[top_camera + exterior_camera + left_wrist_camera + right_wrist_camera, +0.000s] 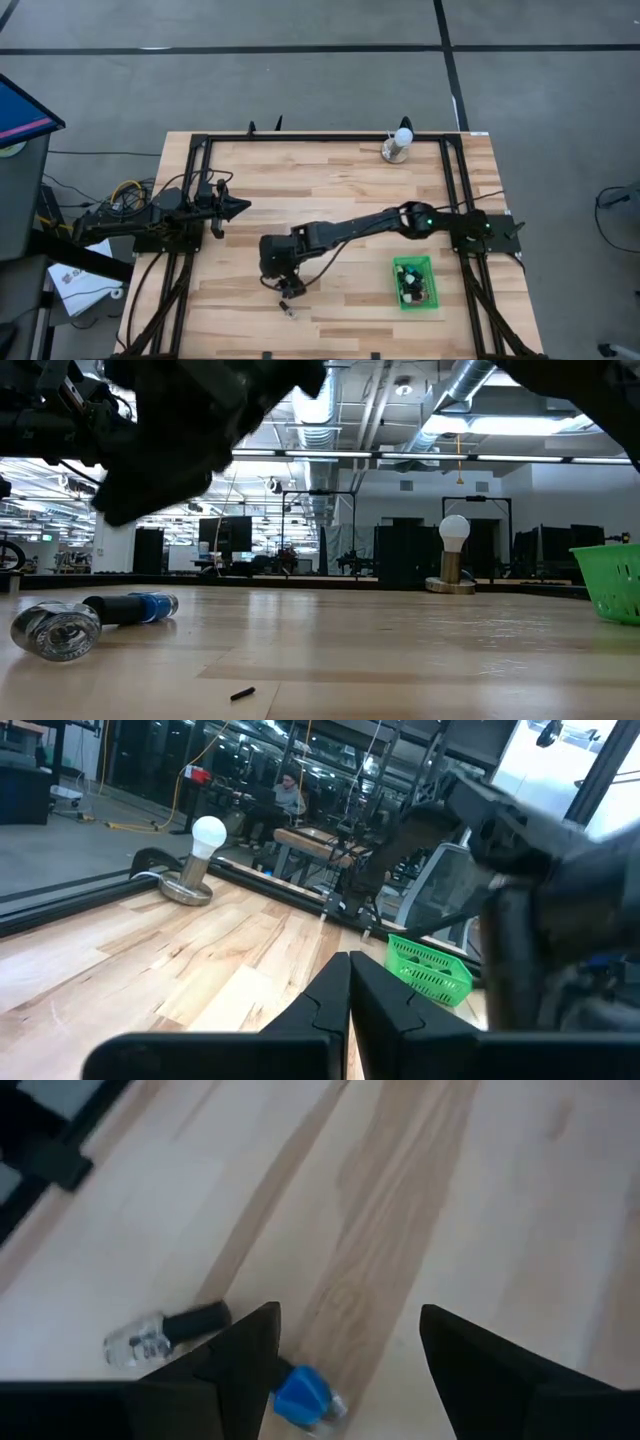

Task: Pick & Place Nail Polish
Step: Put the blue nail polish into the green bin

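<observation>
Presently the right gripper [345, 1370] hangs over the near-centre of the table [330, 180], fingers spread well apart, and two loose nail polish bottles lie on their sides on the boards beneath it. The blue bottle [300, 1394] sits just inside the gap, close against one finger and partly covered by it; the clear bottle [165, 1335] with a dark cap lies outside that finger, near but apart from the blue one. In the low view both bottles show lying flat, the clear one [58, 630] in front and the blue one [135, 607] behind it with its dark cap pointing toward the first. My judgement is that the fingers must shift sideways to centre on the blue bottle and close across its long axis. The right arm is far nearer; the left gripper [348, 1010] waits at the table's left side, fingers together. The green basket [413, 283] at the right holds bottles placed already, too small to count. Overhead, the right arm hides the blue bottle almost wholly. A small dark fleck [242, 693] on the boards I cannot identify.
</observation>
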`<state>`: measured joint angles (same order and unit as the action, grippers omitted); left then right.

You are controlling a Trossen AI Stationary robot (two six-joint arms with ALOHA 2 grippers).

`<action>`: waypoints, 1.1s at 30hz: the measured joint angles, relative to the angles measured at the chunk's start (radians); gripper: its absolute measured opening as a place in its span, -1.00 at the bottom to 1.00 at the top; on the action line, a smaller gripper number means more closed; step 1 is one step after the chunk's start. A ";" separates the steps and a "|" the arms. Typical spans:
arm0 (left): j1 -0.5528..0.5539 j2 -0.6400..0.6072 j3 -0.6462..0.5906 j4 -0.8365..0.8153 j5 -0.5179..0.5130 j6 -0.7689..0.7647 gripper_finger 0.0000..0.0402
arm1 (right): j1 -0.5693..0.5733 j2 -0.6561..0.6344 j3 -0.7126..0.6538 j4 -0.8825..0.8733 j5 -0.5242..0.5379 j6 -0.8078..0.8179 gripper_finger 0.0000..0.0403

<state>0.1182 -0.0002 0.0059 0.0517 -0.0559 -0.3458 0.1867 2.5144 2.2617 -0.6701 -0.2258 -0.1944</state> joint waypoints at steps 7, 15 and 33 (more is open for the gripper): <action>0.000 0.000 0.000 0.000 0.000 0.000 -0.99 | 0.002 0.044 0.002 -0.019 -0.018 0.000 0.15; 0.000 0.000 0.000 0.000 0.000 0.000 -0.99 | 0.011 0.044 0.002 -0.125 -0.040 -0.096 0.15; 0.000 0.000 0.000 0.000 0.000 0.000 -0.99 | 0.017 0.044 -0.010 -0.117 -0.037 -0.234 0.15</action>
<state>0.1184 -0.0002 0.0059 0.0517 -0.0559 -0.3458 0.2035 2.5584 2.2520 -0.7868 -0.2627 -0.4282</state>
